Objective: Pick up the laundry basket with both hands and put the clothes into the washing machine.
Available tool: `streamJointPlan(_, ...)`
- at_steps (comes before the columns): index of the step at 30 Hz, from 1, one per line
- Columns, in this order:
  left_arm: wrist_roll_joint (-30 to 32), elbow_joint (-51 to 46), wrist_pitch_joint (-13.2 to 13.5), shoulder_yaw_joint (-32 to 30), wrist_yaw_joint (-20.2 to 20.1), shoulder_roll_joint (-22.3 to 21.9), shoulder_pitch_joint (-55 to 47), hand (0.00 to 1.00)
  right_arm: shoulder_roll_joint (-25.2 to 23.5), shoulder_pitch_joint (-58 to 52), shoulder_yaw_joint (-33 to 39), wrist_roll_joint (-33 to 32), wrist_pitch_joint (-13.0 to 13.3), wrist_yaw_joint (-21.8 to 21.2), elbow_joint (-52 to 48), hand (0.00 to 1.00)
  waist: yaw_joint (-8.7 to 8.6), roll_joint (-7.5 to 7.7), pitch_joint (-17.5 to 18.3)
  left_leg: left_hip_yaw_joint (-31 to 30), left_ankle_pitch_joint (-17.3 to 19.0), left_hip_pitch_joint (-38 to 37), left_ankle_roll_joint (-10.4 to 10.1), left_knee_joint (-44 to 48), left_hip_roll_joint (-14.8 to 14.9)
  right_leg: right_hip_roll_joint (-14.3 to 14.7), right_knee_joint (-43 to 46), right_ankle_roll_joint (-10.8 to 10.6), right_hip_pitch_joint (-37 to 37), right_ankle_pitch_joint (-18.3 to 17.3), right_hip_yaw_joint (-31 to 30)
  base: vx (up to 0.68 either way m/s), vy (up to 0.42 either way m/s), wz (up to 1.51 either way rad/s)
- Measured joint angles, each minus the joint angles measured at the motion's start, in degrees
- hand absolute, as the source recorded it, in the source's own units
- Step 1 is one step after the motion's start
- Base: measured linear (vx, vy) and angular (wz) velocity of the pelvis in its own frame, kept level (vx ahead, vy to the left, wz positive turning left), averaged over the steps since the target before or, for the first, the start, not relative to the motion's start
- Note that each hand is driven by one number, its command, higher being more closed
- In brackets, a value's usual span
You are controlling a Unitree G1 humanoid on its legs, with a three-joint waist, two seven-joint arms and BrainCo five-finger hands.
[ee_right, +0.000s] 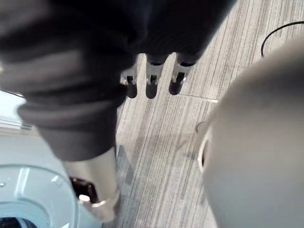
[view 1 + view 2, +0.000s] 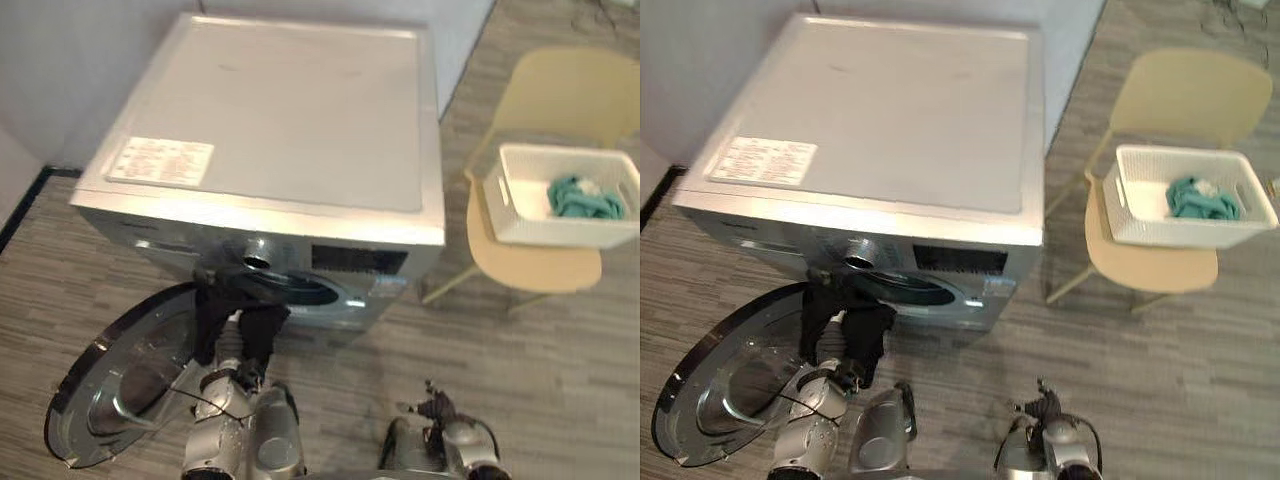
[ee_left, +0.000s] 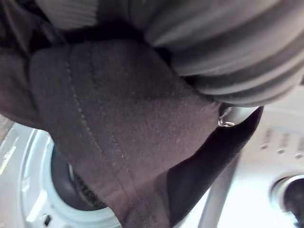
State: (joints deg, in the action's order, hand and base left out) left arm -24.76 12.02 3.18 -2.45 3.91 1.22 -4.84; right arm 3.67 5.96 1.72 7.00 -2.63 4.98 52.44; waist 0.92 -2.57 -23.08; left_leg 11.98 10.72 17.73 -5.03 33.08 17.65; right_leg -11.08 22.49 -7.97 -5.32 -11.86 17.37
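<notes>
The washing machine [image 2: 280, 110] stands at 12 o'clock in the head views, its round door [image 2: 110, 390] swung open toward 7 o'clock. At the drum mouth [image 2: 310, 291] the left hand [image 2: 233, 345] is up under a dark garment [image 2: 268, 322] that drapes over it; whether its fingers are clenched on the cloth cannot be told. The right hand [image 2: 440, 410] hangs at 5 o'clock above the floor [image 2: 560, 370], its fingers [image 1: 152, 85] straight and released, holding nothing. The white laundry basket [image 2: 520, 215] sits at 3 o'clock on a yellow chair [image 2: 560, 95], well apart from both hands, with a teal garment [image 2: 580, 198] inside.
</notes>
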Motion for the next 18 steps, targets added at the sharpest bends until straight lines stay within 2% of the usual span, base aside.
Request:
streamJointPlan(3,-1.28,3.05,0.00,0.32,0.37,0.04,6.22,1.00,-0.34,4.34,-4.42,-0.93,0.03,0.30,-1.82,0.00,-0.24,1.45,-2.59,1.54,0.82,7.91,0.16,3.24,0.35,-1.46,8.43,0.11,-12.10,-1.35,-3.77,-0.23,0.027,-0.50)
streamJointPlan(7,-1.90,4.33,0.66,-0.03,2.47,-1.76,12.74,1.00,-1.92,8.02,-7.85,-2.60,0.13,0.42,-5.27,0.00,-0.19,2.07,-4.86,0.90,0.88,16.75,1.14,7.68,0.33,-3.15,15.46,0.13,-22.20,-2.01,-4.88,-0.16,0.034,-0.07)
streamJointPlan(10,-2.37,4.18,1.84,-1.15,4.78,-3.89,19.29,1.00,-3.96,10.59,-11.24,-7.33,1.54,1.16,-10.51,0.00,-0.17,2.40,-5.66,-1.33,1.99,27.96,2.75,15.17,0.48,-5.30,25.43,0.24,-32.82,-5.55,-4.89,-0.15,-0.005,0.27)
streamJointPlan(13,-2.98,2.94,2.25,-2.99,7.76,-4.21,26.86,1.00,-6.05,12.36,-13.12,-18.77,4.60,0.09,-16.62,0.00,-0.08,2.85,-7.34,-4.17,4.21,39.29,3.31,24.58,1.54,-6.71,35.91,0.69,-42.95,-9.15,-5.37,-0.15,-0.020,0.12)
streamJointPlan(15,-3.24,-0.75,2.59,-4.82,9.32,-3.41,31.03,1.00,-6.78,12.25,-14.08,-30.17,6.89,-2.51,-20.62,0.00,-0.20,3.38,-7.92,-5.72,6.17,47.41,3.74,32.27,2.14,-7.78,44.18,0.57,-50.79,-11.90,-7.07,-0.12,-0.014,-0.04)
streamJointPlan(16,-3.32,-1.65,2.83,-4.97,9.91,-2.61,32.03,1.00,-6.79,12.11,-14.45,-32.51,7.12,-3.18,-21.60,0.00,-0.24,3.32,-7.98,-6.23,6.62,49.34,3.75,34.12,2.37,-7.97,46.05,0.68,-52.55,-12.36,-7.34,-0.11,0.004,-0.05)
streamJointPlan(18,-3.60,-4.11,3.76,-5.13,11.21,1.41,36.83,1.00,-6.40,10.46,-15.21,-41.58,8.18,-5.90,-26.70,0.00,-0.43,3.39,-8.06,-7.84,7.66,55.82,4.09,39.48,2.45,-8.90,51.92,0.78,-58.38,-14.22,-8.27,-0.10,0.021,0.05)
